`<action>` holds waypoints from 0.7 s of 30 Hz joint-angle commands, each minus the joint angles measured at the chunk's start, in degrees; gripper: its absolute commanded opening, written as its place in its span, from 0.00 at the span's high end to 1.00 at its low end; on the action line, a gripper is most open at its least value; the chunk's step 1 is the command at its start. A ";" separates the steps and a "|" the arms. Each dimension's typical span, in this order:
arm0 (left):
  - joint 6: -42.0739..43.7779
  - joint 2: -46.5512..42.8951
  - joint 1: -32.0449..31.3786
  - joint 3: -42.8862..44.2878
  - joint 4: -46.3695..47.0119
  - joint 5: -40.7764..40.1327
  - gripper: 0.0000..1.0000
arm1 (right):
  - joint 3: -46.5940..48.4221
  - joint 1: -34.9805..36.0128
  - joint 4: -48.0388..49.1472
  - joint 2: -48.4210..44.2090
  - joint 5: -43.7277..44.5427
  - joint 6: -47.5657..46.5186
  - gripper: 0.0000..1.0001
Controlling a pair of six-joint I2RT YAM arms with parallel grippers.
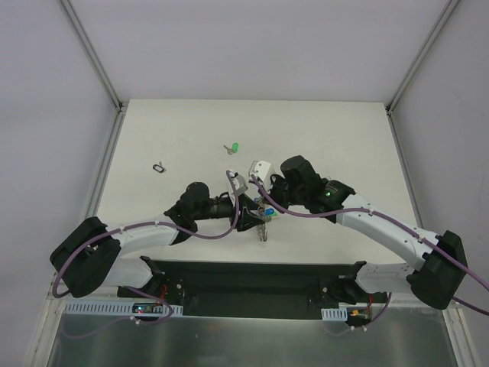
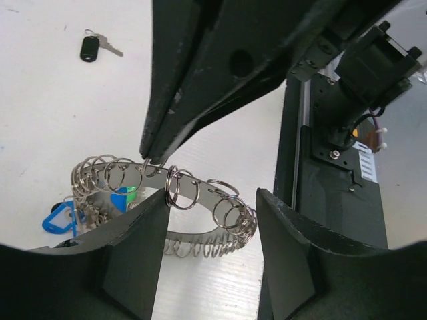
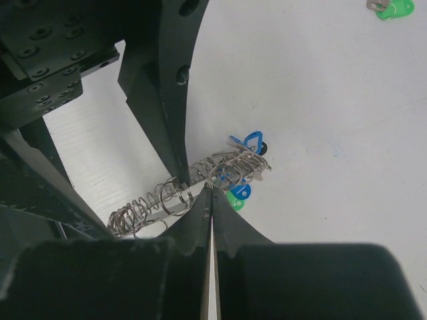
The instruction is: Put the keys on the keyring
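One keyring (image 2: pixel 100 175), pinched at loop by clenched right gripper (image 3: pixel 211 195); left gripper (image 2: pixel 212 193) spread astride. Risk: loop slips pinch, keyring falls.

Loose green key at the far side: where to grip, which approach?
Green key: probably best to take the plastic head, its widest part; the thin blade sticks out left. It lies flat, so come straight down and pinch across the head's width.

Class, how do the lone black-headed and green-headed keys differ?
The black-headed silver key has a dark head, the green-headed silver key a bright one. The black one lies left on the table, the green one nearer its middle. Both lie off the ribbed silver keyring.
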 commanded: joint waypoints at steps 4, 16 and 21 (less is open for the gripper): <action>0.16 -2.56 -1.34 1.90 2.97 7.77 0.47 | 0.93 -0.54 2.96 -0.49 1.27 1.54 0.99; 3.24 -3.17 -6.27 2.36 1.30 6.66 0.44 | 0.84 -0.63 3.14 -0.23 0.74 1.55 0.99; 7.81 -10.37 -5.57 -0.29 -4.14 -2.23 0.43 | 0.31 -0.72 2.87 -1.02 -0.93 0.32 0.99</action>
